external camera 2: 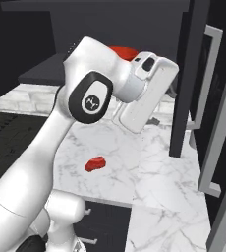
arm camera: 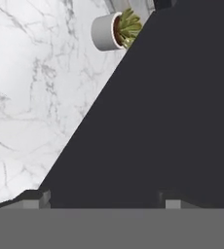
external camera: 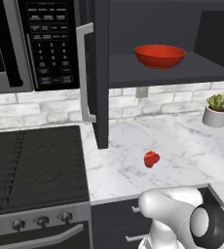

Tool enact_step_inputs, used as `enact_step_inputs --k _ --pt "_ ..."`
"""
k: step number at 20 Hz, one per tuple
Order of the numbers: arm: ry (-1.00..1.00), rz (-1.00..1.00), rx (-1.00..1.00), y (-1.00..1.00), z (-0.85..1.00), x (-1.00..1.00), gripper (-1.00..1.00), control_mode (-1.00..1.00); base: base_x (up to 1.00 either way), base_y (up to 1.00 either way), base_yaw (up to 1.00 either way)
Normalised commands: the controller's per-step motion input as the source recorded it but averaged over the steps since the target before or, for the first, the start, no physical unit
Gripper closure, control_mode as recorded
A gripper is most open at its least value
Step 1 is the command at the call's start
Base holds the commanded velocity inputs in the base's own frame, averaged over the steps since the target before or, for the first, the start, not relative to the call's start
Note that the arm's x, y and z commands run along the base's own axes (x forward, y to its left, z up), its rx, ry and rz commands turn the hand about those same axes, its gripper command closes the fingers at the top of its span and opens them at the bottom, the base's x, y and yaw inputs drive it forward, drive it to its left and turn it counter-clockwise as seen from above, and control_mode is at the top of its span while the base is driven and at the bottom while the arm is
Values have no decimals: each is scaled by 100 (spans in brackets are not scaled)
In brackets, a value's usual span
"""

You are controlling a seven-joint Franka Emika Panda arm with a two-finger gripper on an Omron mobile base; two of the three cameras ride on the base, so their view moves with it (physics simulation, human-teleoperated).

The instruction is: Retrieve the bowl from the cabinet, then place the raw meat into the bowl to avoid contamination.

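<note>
The red bowl (external camera: pixel 160 56) rests on the lower shelf of the open dark cabinet (external camera: pixel 102 73); in the right base view the bowl (external camera 2: pixel 125 51) peeks out behind my arm. The raw meat (external camera: pixel 151 159), a small red lump, lies on the marble counter below the shelf, also seen as the meat (external camera 2: pixel 95 163) under my arm. In the hand view my gripper (arm camera: pixel 105 199) is open, its tips wide apart with nothing between them, facing a dark cabinet surface (arm camera: pixel 172 121) close ahead.
A small white plant pot (external camera: pixel 216 111) stands at the counter's back right, and the pot (arm camera: pixel 109 31) also shows in the hand view. The black microwave (external camera: pixel 31 44) hangs above the stove (external camera: pixel 33 165) on the left. An open cabinet door (external camera 2: pixel 183 74) stands right of my arm.
</note>
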Motion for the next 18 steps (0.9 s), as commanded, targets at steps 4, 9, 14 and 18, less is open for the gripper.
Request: enact_step_inputs --k 4,9,14,18 --pt "0 0 0 2 0 -2 -100 -100 0 0 0" --pt "-1 0 0 44 -6 -12 -100 -100 0 0 0" --pt "-1 0 0 70 0 -22 -100 -100 0 0 0" --pt "-3 0 0 71 0 -17 -100 -100 0 0 0"
